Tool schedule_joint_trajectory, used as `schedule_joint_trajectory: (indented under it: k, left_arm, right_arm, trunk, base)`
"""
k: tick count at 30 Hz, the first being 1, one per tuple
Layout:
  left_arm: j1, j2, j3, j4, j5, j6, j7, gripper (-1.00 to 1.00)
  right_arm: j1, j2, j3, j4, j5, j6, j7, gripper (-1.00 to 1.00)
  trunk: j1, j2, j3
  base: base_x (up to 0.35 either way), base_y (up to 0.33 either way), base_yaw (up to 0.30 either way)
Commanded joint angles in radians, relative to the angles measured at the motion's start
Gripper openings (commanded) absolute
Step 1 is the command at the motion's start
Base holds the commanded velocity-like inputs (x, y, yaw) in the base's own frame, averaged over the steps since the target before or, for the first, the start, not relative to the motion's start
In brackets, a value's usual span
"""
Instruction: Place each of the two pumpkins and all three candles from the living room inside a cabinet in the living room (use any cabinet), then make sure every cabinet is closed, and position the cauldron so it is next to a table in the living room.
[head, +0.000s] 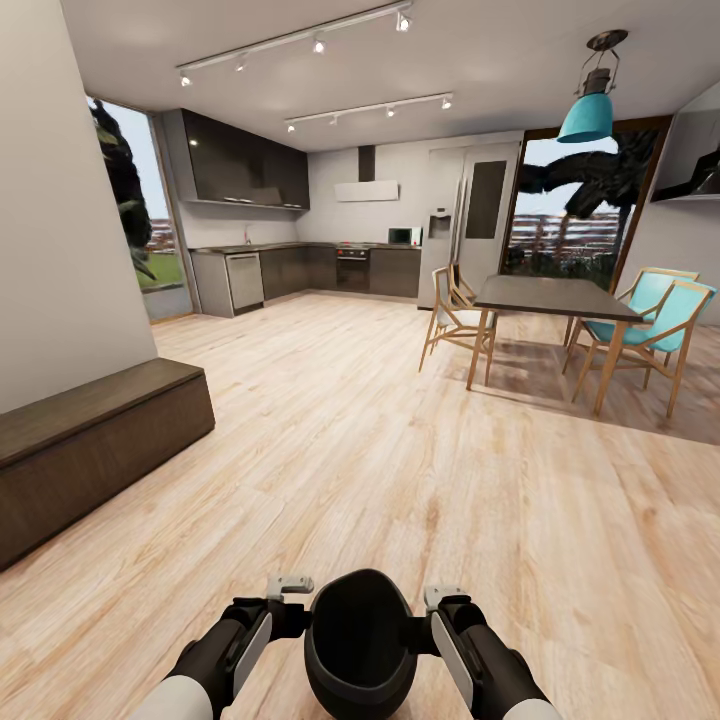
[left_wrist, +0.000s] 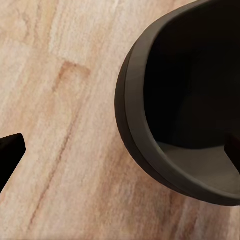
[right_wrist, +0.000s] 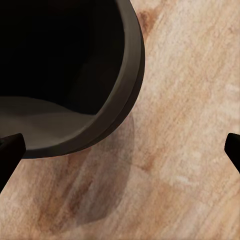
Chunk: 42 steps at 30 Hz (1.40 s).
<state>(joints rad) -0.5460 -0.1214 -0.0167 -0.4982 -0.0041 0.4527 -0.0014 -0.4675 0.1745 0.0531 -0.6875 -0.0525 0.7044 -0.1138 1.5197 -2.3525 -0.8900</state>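
Note:
The black cauldron (head: 360, 645) sits low between my two arms, just in front of my base, over the wood floor. My left gripper (head: 290, 592) is at its left side and my right gripper (head: 443, 600) at its right side. Seen from the left wrist, the left gripper (left_wrist: 120, 147) is open, its jaws spread either side of the cauldron's rim (left_wrist: 131, 130). The right gripper (right_wrist: 120, 145) is open the same way across the rim (right_wrist: 131, 75). The long low dark brown cabinet (head: 95, 440) stands against the left wall with its fronts closed. Pumpkins and candles are out of view.
A dark dining table (head: 555, 296) with wooden chairs (head: 455, 320) and teal chairs (head: 650, 330) stands ahead on the right. The kitchen counter (head: 300, 270) and fridge (head: 470, 220) line the far wall. Wood floor (head: 330, 440) stretches between me and them.

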Motion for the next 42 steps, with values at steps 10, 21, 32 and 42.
schedule_joint_trajectory:
  k: [10,21,32,42]
  left_arm:
    - [0.000,0.000,-0.002,-0.002,-0.001,0.006,0.000,1.00]
    - [0.000,0.000,-0.003,-0.002,-0.002,0.005,0.000,1.00]
    - [0.000,0.000,-0.005,0.013,-0.006,0.005,-0.001,1.00]
    - [0.000,0.000,-0.025,0.026,-0.007,0.004,0.000,1.00]
  right_arm:
    - [0.000,0.000,0.002,-0.001,-0.006,0.004,-0.007,1.00]
    - [0.000,0.000,0.002,-0.001,-0.052,-0.025,-0.011,1.00]
    - [0.000,0.000,0.017,-0.001,-0.173,-0.044,-0.019,1.00]
    - [0.000,0.000,0.020,-0.001,-0.180,-0.045,-0.019,1.00]
  trunk:
    - [0.000,0.000,-0.001]
    - [0.000,0.000,-0.001]
    - [0.000,0.000,-0.001]
    - [0.015,-0.028,-0.014]
  base:
    - [0.090,0.000,0.000]
    - [0.075,0.000,0.000]
    - [0.005,0.000,0.000]
    - [0.000,0.000,0.000]
